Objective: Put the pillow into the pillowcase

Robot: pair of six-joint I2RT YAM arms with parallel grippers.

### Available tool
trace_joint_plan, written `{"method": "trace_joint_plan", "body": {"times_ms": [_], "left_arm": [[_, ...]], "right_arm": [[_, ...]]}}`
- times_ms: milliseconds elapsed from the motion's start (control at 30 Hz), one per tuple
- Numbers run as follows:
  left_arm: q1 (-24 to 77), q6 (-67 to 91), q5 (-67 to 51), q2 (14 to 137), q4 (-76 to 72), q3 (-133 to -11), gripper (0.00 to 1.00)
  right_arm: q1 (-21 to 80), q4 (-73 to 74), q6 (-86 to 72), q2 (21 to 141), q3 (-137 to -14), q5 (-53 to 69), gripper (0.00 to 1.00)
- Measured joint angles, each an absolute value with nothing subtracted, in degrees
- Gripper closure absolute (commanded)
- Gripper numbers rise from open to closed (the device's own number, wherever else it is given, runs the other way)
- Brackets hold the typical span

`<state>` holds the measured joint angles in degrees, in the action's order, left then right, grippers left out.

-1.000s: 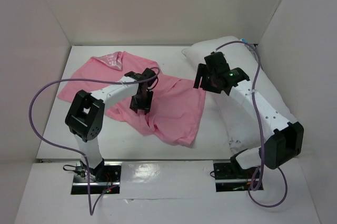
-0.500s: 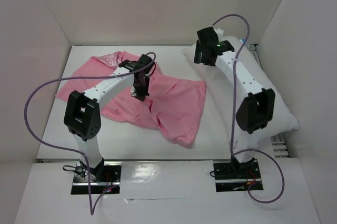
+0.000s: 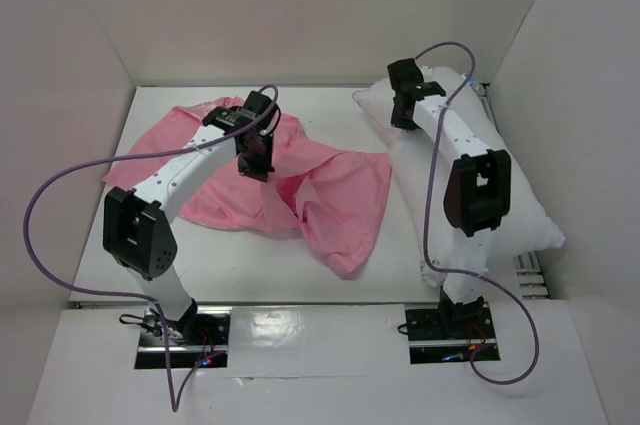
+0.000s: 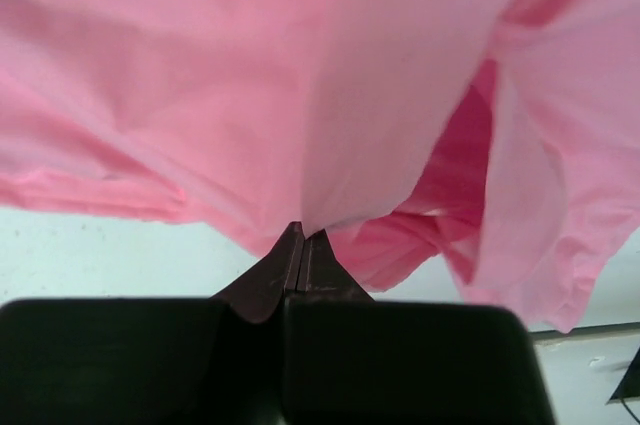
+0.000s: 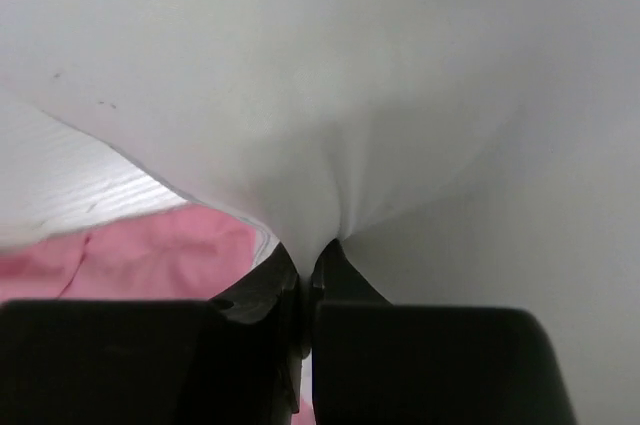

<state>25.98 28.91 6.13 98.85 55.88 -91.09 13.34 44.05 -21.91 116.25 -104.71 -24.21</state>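
The pink pillowcase (image 3: 320,195) lies crumpled across the middle of the white table. My left gripper (image 3: 253,167) is shut on a fold of the pillowcase (image 4: 330,95), and the cloth hangs from its closed fingertips (image 4: 303,235). The white pillow (image 3: 500,195) lies along the right wall, reaching from the back toward the front. My right gripper (image 3: 402,117) sits at the pillow's far left corner. In the right wrist view it (image 5: 310,260) pinches a pucker of the pillow's white cover (image 5: 350,125).
White walls close in the table on the left, back and right. The pillow fills most of the strip by the right wall. Purple cables loop from both arms. Bare table (image 3: 250,265) lies in front of the pillowcase.
My left gripper closed on the pillowcase and moved back, lifting the cloth. My right arm swung to the pillow's far corner and closed on its cover.
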Motion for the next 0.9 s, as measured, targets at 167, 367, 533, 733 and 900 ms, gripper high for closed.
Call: {"method": "trace_joint_plan", "body": {"times_ms": [167,367,533,733,900], "left_arm": [[25.02,28.77,9.23,93.86,55.86,-83.88,0.76],[27.81,27.31,14.35,96.88,57.1,-88.16,0.31],[33.71,24.25,18.65,104.77,54.08,-100.42,0.23],[39.4,19.55,23.03,115.04,49.84,-103.46,0.2],[40.38,17.67,27.11,120.01,48.38,-102.39,0.15]], "right_arm": [[13.8,41.63,-21.41,99.7,-92.86,-18.31,1.0],[14.66,40.62,-22.0,90.8,-84.84,-14.92,1.0],[13.52,39.0,-23.09,91.44,-82.15,-12.05,1.0],[10.44,38.26,-23.35,91.42,-82.17,-8.75,1.0],[7.01,37.87,-23.38,91.37,-82.17,-6.39,1.0]]}}
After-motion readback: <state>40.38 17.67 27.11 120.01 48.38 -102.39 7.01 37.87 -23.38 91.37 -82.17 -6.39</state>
